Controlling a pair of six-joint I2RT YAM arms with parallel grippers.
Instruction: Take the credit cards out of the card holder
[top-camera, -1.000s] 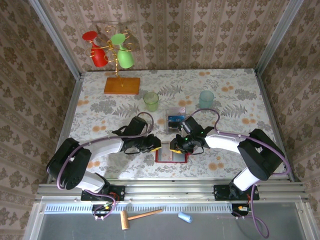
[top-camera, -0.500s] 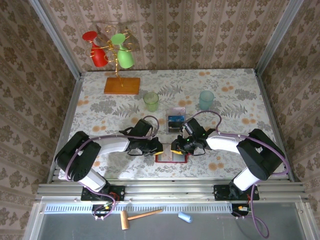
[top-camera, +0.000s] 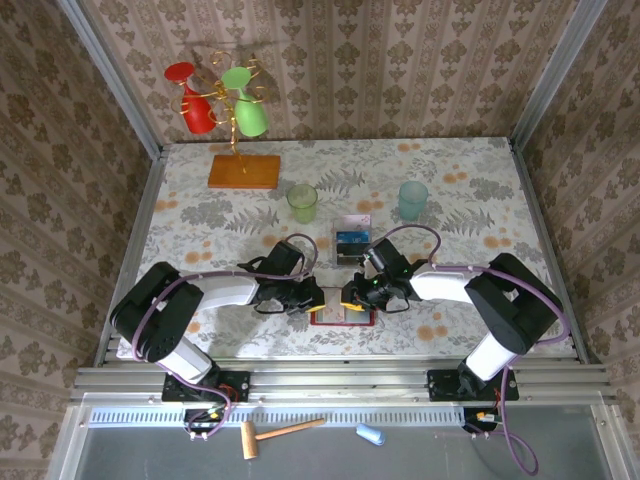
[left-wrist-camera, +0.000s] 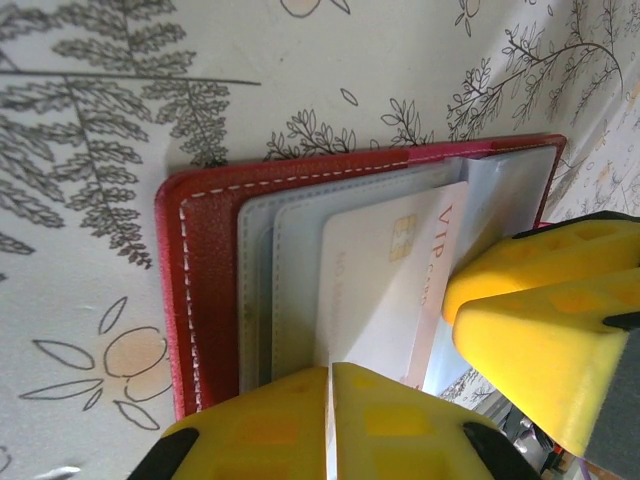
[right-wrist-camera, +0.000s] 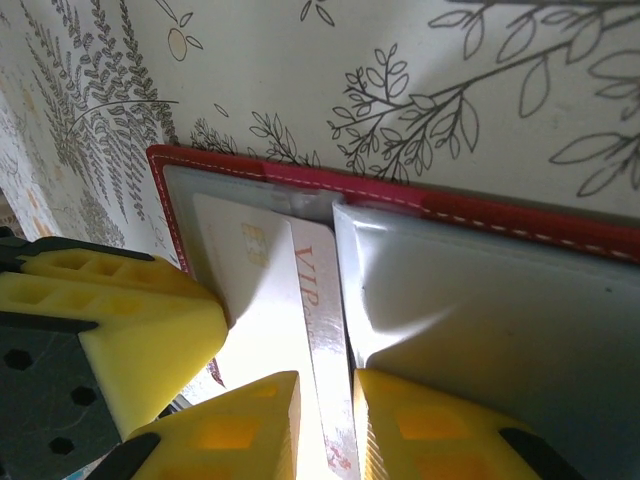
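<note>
Plainly, both hands are at the pale "VIP" card (left-wrist-camera: 385, 290) in the red card holder (left-wrist-camera: 205, 270).

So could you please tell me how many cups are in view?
4: a red cup and a green cup hang on the rack; a green cup and a teal cup stand on the table.

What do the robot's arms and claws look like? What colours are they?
Both arms are mostly black with silvery-white middle sections, and a thin purple cable loops along each one. The left claw and the right claw have chunky bright yellow fingers with a grid of little square dimples, fixed onto black plastic mounts. A small green light glows on the right arm's wrist.
</note>
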